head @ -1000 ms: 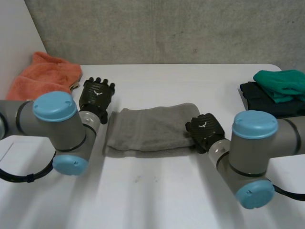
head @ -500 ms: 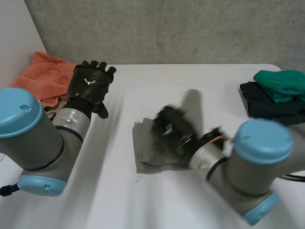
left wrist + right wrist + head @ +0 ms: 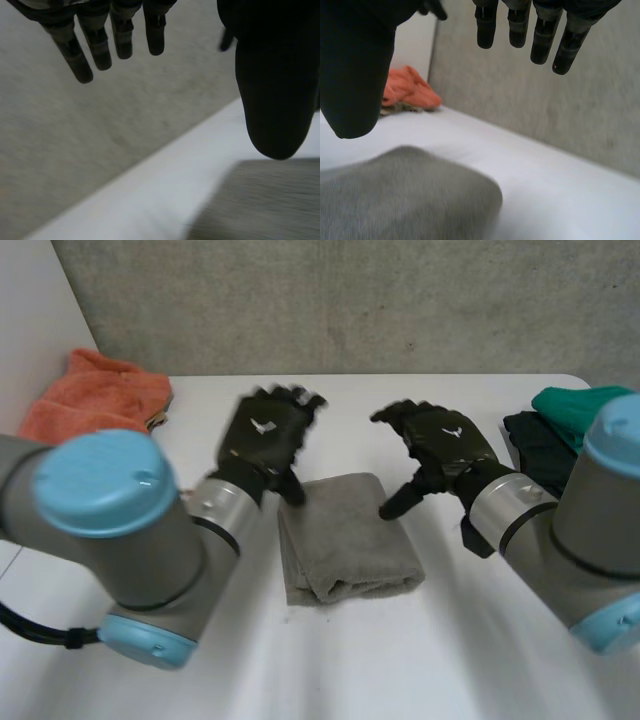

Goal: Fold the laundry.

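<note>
So the grey towel (image 3: 345, 540) is lying folded into a chunky near-square pad around the middle of the white table (image 3: 330, 670). Its slightly longer axis is running from the far side of the table toward the robot, leaning a touch to one side. The stacked layers are showing along its near edge, and the far edge is looking smooth and rounded.

Both hands are hanging over the far end of it with nothing in them. The left hand (image 3: 262, 435) is sitting above the towel's far-left corner, back of the hand facing up, fingers stretched out toward the wall and spread apart. Its thumb is pointing down at that corner. In the left wrist view the fingers (image 3: 95, 45) are looking straight and loose, and the thumb (image 3: 275, 90) is hanging just above the grey cloth; I can't tell if it's actually touching.

The right hand (image 3: 440, 440) is mirroring that over the far-right side, fingers relaxed and parted, thumb angling down toward the towel's right edge. The right wrist view is showing the same thing: fingers (image 3: 520, 30) apart, thumb (image 3: 355, 70) off to the side, with the towel's rounded corner lying below the palm.

Both forearms are reaching in diagonally from the near corners of the table.

Off to the far left an orange cloth (image 3: 95, 395) is lying bunched up. On the right edge a green cloth (image 3: 580, 405) is sitting on top of a dark cloth (image 3: 535, 455), well apart from the towel.
</note>
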